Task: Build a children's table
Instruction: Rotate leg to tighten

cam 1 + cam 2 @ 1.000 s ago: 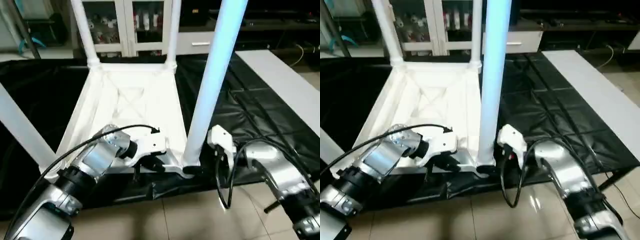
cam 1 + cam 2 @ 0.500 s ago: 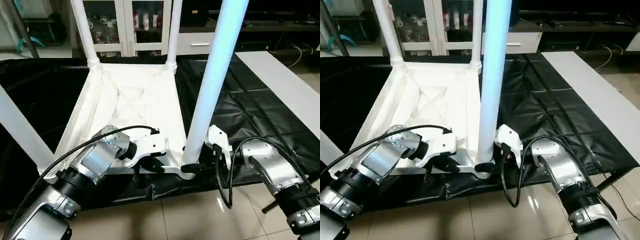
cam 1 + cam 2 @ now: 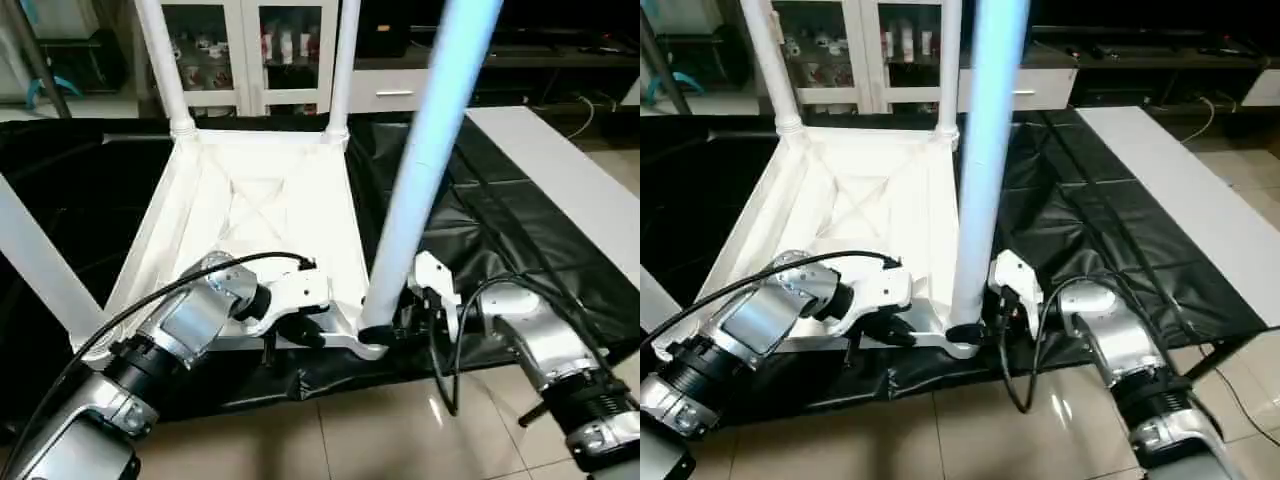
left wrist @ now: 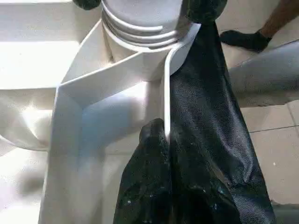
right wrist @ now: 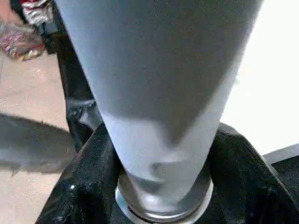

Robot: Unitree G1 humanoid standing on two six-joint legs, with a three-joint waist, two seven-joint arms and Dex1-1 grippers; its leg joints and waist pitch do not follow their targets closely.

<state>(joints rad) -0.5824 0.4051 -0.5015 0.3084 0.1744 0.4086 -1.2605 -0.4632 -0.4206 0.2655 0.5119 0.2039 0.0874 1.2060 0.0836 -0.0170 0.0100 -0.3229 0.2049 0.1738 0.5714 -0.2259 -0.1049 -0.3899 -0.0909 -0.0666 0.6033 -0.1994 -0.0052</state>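
Left end effector (image 3: 300, 330) of mine is pinched shut on the thin rim of the tabletop (image 3: 262, 215), close to its near right corner; in the left wrist view my two black fingers (image 4: 149, 186) press together with that rim wall between them. My silver left forearm (image 3: 175, 335) reaches in from the lower left, the wrist bent toward the corner, a black cable arching over it.

That tabletop lies upside down on the table, on black sheeting (image 3: 480, 210), its X-ribbed underside facing up. Legs stand in its corner sockets: two at the far corners (image 3: 165, 60), one slanting at the left edge (image 3: 40, 260).

At the near right corner socket (image 3: 372, 340) stands the fourth leg (image 3: 425, 170), leaning slightly. My right end effector (image 3: 385, 333) straddles its base, one black finger (image 5: 88, 186) on each side of the tube just above the socket; I cannot tell whether they actually grip it. My right forearm (image 3: 530, 340) comes in low from the right.

A flat white board (image 3: 570, 180) lies along the table's right side.
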